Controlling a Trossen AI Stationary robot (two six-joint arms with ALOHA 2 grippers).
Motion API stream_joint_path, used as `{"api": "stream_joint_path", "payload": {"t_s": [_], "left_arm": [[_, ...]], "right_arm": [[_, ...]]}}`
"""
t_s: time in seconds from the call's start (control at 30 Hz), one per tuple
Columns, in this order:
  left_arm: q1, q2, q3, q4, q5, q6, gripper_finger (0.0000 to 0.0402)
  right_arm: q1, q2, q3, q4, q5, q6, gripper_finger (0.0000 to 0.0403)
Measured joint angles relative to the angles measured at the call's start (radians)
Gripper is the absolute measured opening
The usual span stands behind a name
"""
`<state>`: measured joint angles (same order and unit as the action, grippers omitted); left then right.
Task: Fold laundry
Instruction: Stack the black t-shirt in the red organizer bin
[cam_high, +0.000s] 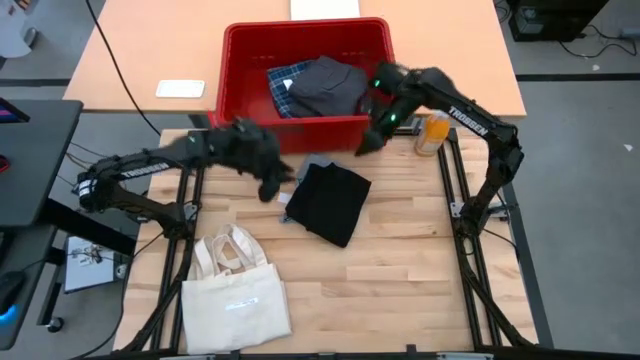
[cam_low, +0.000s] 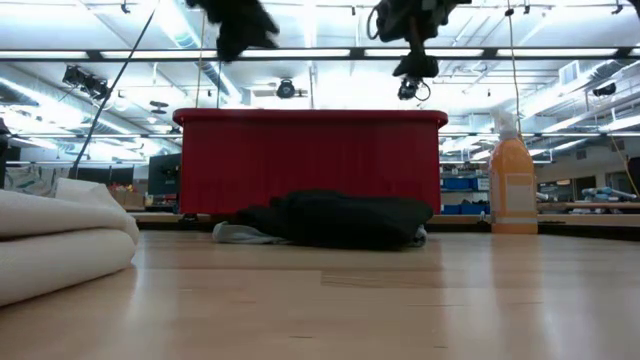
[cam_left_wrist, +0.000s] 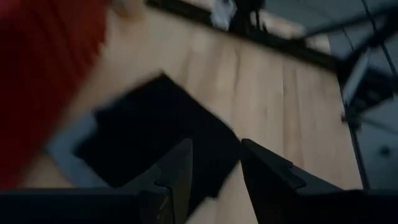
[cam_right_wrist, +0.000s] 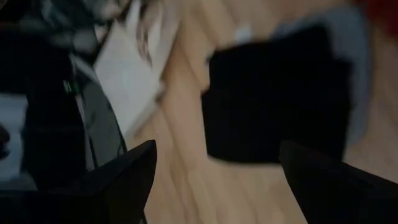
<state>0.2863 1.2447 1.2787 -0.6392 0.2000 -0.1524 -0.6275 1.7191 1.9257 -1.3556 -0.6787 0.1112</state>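
My left tool (cam_high: 270, 185) hangs above the desk (cam_high: 400, 270), just left of the folded black piece (cam_high: 332, 202). Its fingers (cam_left_wrist: 177, 180) stand a little apart with nothing between them; in my left wrist view the black piece (cam_left_wrist: 155, 134) lies under and just beyond the tips.

My right tool (cam_high: 372, 140) hangs at the near right corner of the red bin (cam_high: 300, 130), up off the desk, with the black piece just near and left of it. Its fingers (cam_right_wrist: 130, 174) are spread wide and empty, and the black piece (cam_right_wrist: 273, 99) lies on the wood past them.

The black piece lies flat in the middle of the desk, in front of the bin's near wall, with a strip of light grey cloth (cam_high: 292, 200) showing at its left edge. From the low view, the black piece (cam_low: 340, 220) is a low heap before the bin (cam_low: 310, 160); both tools are high above it.

In the bin lie a plaid piece (cam_high: 285, 85) and a charcoal piece (cam_high: 330, 85), side by side. An orange bottle (cam_high: 432, 132) stands right of the bin, just beside my right tool. A cream tote (cam_high: 235, 295) lies on the near left of the desk, well apart from the black piece.
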Motion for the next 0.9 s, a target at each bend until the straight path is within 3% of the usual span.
{"api": "stream_joint_path", "payload": {"t_s": [0.2, 0.4, 0.53, 0.73, 0.9], "left_arm": [[-0.074, 0.002, -0.316, 0.288, 0.003, -0.16, 0.0141], [-0.084, 0.012, -0.538, 0.683, 0.001, -0.443, 0.0141], [-0.084, 0.052, -0.594, 0.836, -0.002, -0.562, 0.0141], [-0.119, 0.183, -0.598, 0.861, -0.007, -0.597, 0.0141], [-0.123, 0.258, -0.599, 0.867, -0.059, -0.596, 0.0141]], "right_arm": [[0.103, -0.01, -0.152, 0.0, 0.019, 0.0, 0.0346], [0.137, -0.134, -0.53, 0.245, 0.062, 0.142, 0.0346], [0.133, -0.269, -0.798, 0.52, 0.143, 0.294, 0.0346], [0.135, -0.419, -1.113, 0.908, 0.277, 0.522, 0.0346], [0.128, -0.451, -1.312, 1.24, 0.387, 0.669, 0.0346]]}}
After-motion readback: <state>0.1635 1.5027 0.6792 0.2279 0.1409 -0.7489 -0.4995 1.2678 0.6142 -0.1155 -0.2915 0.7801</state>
